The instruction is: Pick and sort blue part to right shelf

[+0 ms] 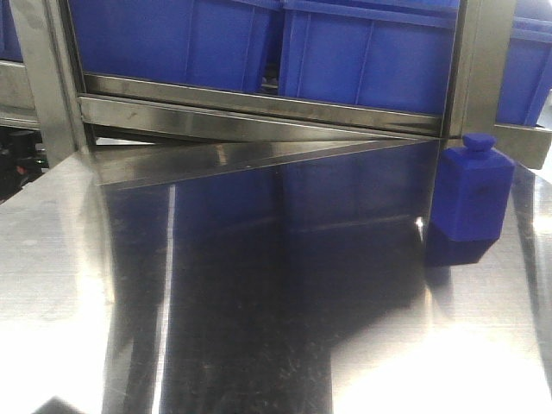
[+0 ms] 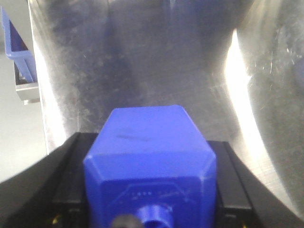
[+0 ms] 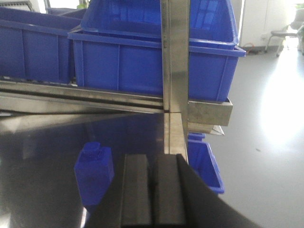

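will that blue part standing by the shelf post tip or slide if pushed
The blue part stands upright, taller than wide, so a high push may tip it. On the polished steel table a low push likely slides it. Its flat faces suggest rigid plastic that won't roll.

Tabletop (image 1: 259, 328) open across the middle; blue part (image 1: 472, 194) and shelf post (image 1: 479, 60) crowd the right

A polished steel table (image 1: 259, 345) carries a blue part (image 1: 473, 194), upright at 3 o'clock, just beside a post of the shelf (image 1: 259, 108). The shelf, at 12 o'clock, holds blue bins (image 1: 172, 39).
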Robot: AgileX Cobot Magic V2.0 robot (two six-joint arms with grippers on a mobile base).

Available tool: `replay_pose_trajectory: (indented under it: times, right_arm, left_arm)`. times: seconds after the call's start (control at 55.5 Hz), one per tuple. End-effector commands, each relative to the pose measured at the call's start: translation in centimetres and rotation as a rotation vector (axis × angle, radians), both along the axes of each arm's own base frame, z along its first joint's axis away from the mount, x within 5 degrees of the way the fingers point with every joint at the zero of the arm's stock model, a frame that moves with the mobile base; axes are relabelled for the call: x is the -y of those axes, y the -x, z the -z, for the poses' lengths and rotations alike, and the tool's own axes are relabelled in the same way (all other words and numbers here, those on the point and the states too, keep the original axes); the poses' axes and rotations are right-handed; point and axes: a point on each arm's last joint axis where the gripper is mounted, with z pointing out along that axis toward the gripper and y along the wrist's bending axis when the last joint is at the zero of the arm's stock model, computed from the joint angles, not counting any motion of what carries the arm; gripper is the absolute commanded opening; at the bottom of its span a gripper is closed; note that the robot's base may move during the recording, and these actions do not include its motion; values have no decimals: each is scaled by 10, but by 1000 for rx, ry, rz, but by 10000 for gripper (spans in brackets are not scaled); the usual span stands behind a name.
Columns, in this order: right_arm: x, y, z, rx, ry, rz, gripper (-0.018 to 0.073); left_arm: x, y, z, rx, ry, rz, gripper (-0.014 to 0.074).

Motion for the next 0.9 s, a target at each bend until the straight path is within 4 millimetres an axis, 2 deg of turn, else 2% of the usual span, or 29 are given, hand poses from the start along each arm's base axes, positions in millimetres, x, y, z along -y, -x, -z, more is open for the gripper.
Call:
replay_pose_trajectory:
  times: [0.0, 0.072, 0.162, 0.234, 0.27, 0.361, 0.469, 0.703, 0.883]
  right_arm:
    - [0, -1, -39, -5, 20, 6, 55]
    - [0, -8, -57, -106, 48, 0, 66]
    - [-2, -20, -78, -206, 76, -18, 130]
    - [-5, -31, -92, -298, 95, -53, 213]
    - [-8, -37, -101, -340, 102, -81, 294]
    - [-14, -51, -112, -415, 112, -144, 433]
    - [-22, -69, -120, -475, 89, -208, 540]
    - [-35, -101, -128, -478, 93, -280, 562]
    - [-53, -132, -131, -601, 159, -376, 626]
  left_arm:
    - [2, 0, -18, 114, 59, 8, 340]
    - [0, 5, -22, 137, 64, 11, 340]
    - [-4, 13, -29, 186, 63, 23, 337]
    - [-9, 22, -35, 237, 57, 25, 337]
    - [-13, 27, -39, 266, 53, 24, 337]
    - [-20, 39, -46, 328, 45, 20, 337]
    - [-28, 53, -51, 402, 38, 14, 337]
    - [-39, 79, -44, 507, 74, 12, 337]
    - [-44, 89, -35, 527, 83, 11, 337]
